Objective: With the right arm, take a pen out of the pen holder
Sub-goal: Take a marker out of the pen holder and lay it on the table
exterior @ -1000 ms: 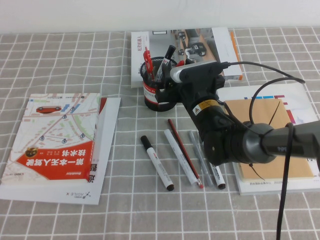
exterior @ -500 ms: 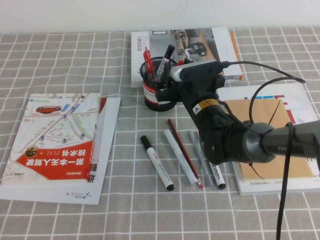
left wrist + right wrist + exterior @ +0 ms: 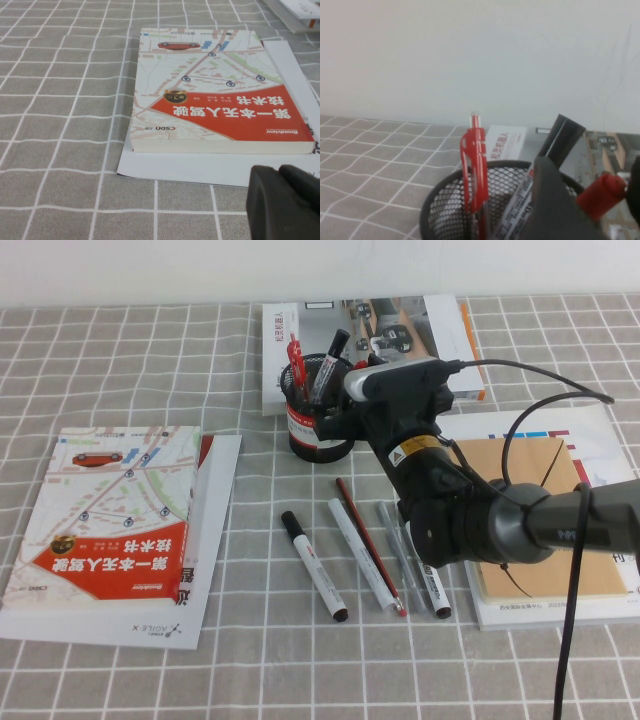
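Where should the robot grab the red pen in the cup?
Grip the red pen at its top end, coming from above: it stands nearly upright in the holder, and only that part clears the rim. The right tool hangs open over the holder; the left tool rests shut near the book.

Office-like desk: checked tablecloth (image 3: 120,370), book (image 3: 105,505), loose pens (image 3: 313,565), mesh pen holder (image 3: 318,435).

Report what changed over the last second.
The right gripper, at the pen holder, edged slightly to the robot's right, its fingers astride a red-capped pen; nothing is lifted. The left gripper sits shut beside the book. Book and loose pens are unchanged.
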